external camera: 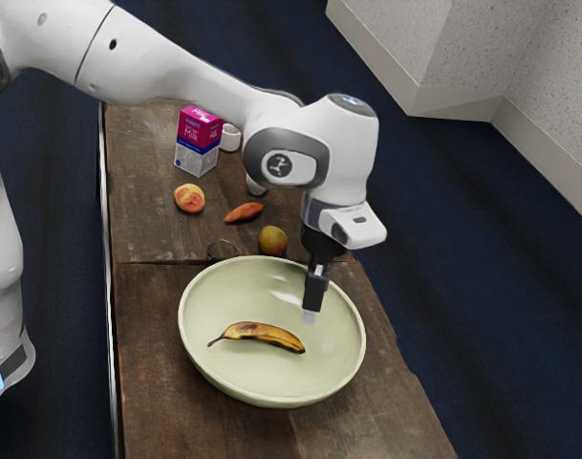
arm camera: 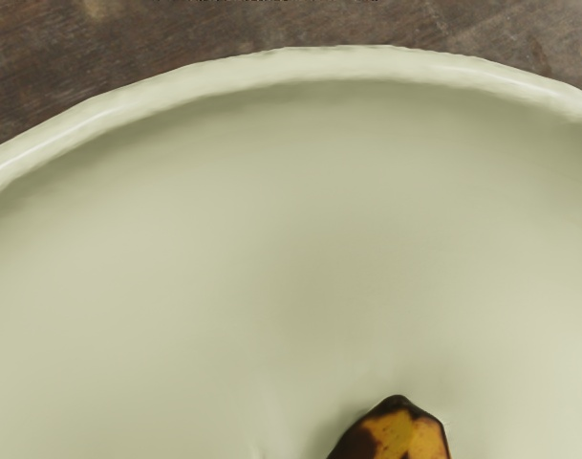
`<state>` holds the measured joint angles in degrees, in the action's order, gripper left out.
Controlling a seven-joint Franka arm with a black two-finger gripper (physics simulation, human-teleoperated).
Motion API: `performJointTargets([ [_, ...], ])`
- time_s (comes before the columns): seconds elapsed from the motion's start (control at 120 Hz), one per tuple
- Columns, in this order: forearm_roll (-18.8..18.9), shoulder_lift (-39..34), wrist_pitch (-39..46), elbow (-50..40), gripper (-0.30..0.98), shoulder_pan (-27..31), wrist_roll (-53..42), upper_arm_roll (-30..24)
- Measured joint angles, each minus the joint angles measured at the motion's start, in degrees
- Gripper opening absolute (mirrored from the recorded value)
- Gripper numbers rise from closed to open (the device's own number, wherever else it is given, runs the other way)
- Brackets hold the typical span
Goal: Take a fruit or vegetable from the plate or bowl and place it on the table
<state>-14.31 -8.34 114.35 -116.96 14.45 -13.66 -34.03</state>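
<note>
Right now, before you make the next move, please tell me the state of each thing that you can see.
Gripper: pointing down over the bowl.
Bowl: upright, with the banana inside.
Banana: lying down, unpeeled, with dark patches.
Milk carton: standing upright; sealed or opened, I cannot tell.
White object: partly hidden behind the carton, state unclear.
Green-and-red fruit: whole, on the table.

The table [external camera: 149, 382] is worn brown wood with a seam across it. On it stands a wide, pale green bowl [external camera: 183, 325]. Near the bowl lie a mango [external camera: 272, 241] and a dark-rimmed thing [external camera: 223, 251], unclear; farther off, a reddish root [external camera: 244, 212], a round fruit [external camera: 189, 199], an upright milk carton [external camera: 197, 145] and, just beside it, a white cup [external camera: 231, 139].
</note>
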Motion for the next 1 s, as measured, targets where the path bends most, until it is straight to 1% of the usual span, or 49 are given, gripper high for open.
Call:
performJointTargets([
  [0.383, -1.6, 0.7, -5.8, -2.4, 0.69, 0.1, -2.8, -1.6],
  [0.517, -2.5, 1.6, -5.8, -4.4, 0.69, 0.0, -3.5, -1.8],
  [0.717, -2.6, 2.0, -4.2, -5.3, 0.68, -0.1, -4.2, -1.9],
  [0.833, -2.4, 1.9, -3.0, -5.5, 0.48, 0.0, -4.3, -2.8],
  [0.933, -0.4, 1.6, -2.5, -5.5, 0.29, -0.1, -3.1, -4.0],
  [1.0, 0.4, 1.4, -2.3, -5.4, 0.20, -0.1, -2.3, -4.2],
])
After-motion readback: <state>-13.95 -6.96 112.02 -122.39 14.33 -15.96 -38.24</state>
